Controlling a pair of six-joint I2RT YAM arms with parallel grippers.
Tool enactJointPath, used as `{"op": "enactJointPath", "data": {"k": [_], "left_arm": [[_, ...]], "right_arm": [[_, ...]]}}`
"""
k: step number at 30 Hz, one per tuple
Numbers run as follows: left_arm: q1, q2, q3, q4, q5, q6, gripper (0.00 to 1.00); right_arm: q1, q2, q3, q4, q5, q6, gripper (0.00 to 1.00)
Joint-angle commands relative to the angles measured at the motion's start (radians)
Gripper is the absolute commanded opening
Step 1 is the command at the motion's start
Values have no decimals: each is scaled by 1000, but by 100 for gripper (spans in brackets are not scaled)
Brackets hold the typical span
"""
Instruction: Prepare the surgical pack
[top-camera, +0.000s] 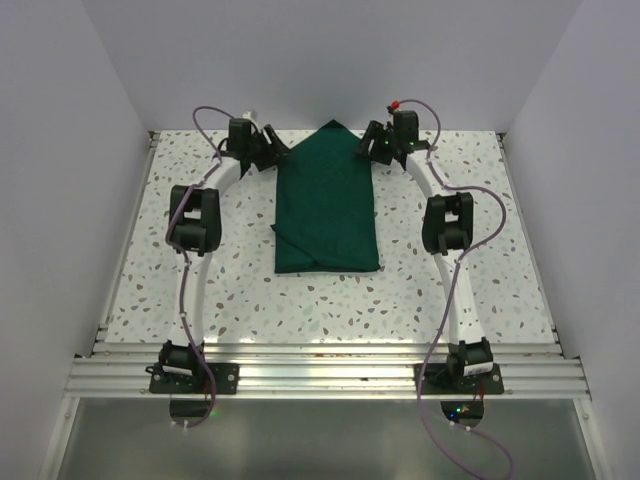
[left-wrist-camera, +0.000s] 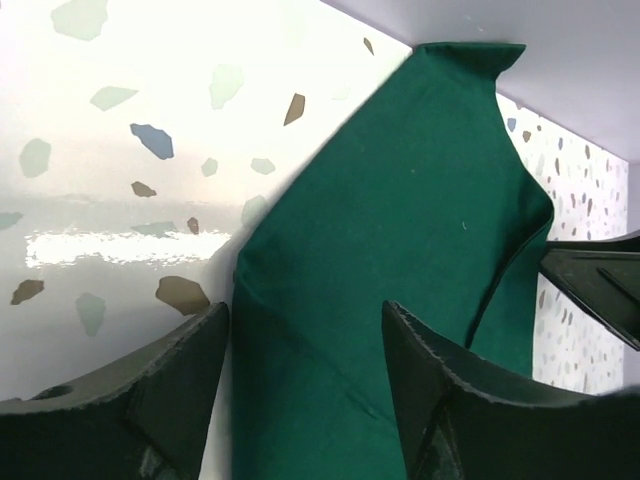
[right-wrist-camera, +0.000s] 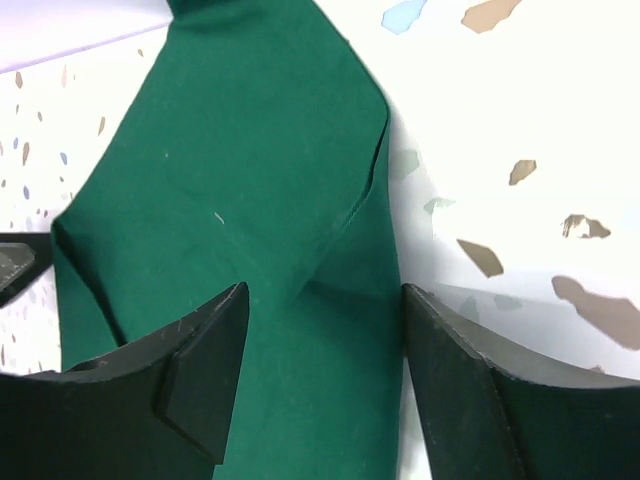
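Speckled table (top-camera: 330, 300): dark green surgical pack (top-camera: 328, 205) folded at centre, pointed end farthest. Left gripper (top-camera: 270, 150) at the point's left edge, right gripper (top-camera: 372, 148) at its right edge. Both have jaws spread, straddling the cloth edge.

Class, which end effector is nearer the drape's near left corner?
Left. The left end effector is at the drape's far left shoulder, on the corner's side; the right end effector is at the far right shoulder, diagonally across.
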Motion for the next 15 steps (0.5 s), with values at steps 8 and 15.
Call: {"op": "enactJointPath", "data": {"k": [8,15], "left_arm": [[17,87,55,46,91,-79,23],[28,55,124,49,128,-135,0]], "right_arm": [[-5,112,55,-11,-80,60,40],[1,25,45,133,-163,201,0]]}}
